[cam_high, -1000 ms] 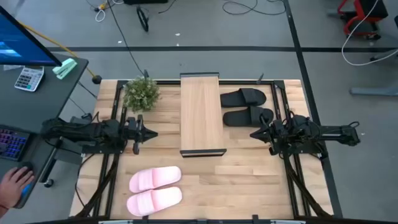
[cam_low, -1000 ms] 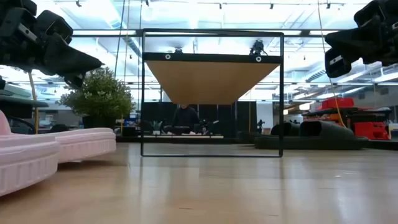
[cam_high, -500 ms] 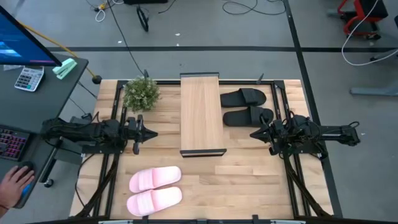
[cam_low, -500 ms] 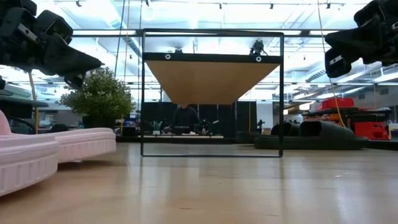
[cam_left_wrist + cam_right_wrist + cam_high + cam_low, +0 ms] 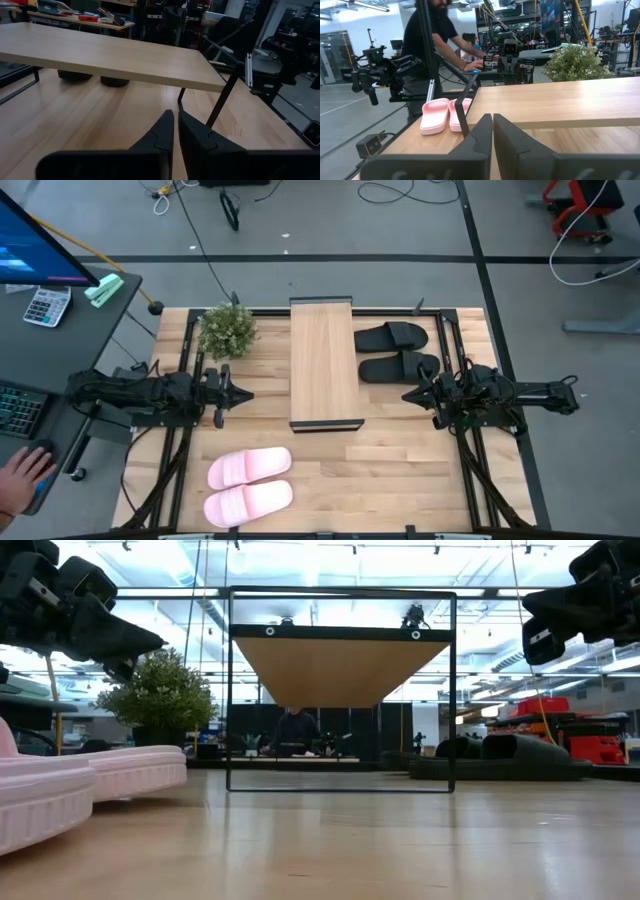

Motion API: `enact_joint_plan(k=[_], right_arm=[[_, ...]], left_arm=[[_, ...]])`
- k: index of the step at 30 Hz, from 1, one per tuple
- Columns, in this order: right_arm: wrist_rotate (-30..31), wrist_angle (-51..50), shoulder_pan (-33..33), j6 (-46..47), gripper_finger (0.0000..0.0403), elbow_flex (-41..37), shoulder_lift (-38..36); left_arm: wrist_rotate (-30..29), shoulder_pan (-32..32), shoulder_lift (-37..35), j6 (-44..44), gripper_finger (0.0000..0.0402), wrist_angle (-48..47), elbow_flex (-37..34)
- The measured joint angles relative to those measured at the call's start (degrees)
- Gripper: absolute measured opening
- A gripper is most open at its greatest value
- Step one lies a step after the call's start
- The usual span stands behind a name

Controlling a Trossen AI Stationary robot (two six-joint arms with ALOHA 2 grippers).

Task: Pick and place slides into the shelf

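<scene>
- Pink foam pair (image 5: 249,484) lies at about 7 o'clock on the slatted surface (image 5: 400,470), touching nothing, near the left arm.
- Left tool (image 5: 243,395) hovers at 9 o'clock, its fingers pressed together and empty; it should spread them before descending, then pinch one slide's wide strap.
- Wood-grain shelf (image 5: 323,360) stands at centre, running toward 12 o'clock; a slide should probably go in low, under the plank.
- Black pair (image 5: 395,351) sits at 2 o'clock, just beside the shelf.
- Right tool (image 5: 406,395) waits at 3 o'clock, also closed on nothing.
</scene>
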Motion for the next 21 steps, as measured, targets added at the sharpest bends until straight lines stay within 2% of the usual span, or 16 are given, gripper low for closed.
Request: enact_joint_plan(k=[14,21], right_arm=[[0.0,0.0,0.0,0.0,0.0023,0.0,0.0],[0.0,0.0,0.0,0.0,0.0023,0.0,0.0]], left_arm=[[0.0,0.0,-0.1,0.0,0.0039,0.0,0.0],[0.0,0.0,-0.1,0.0,0.0031,0.0,0.0]])
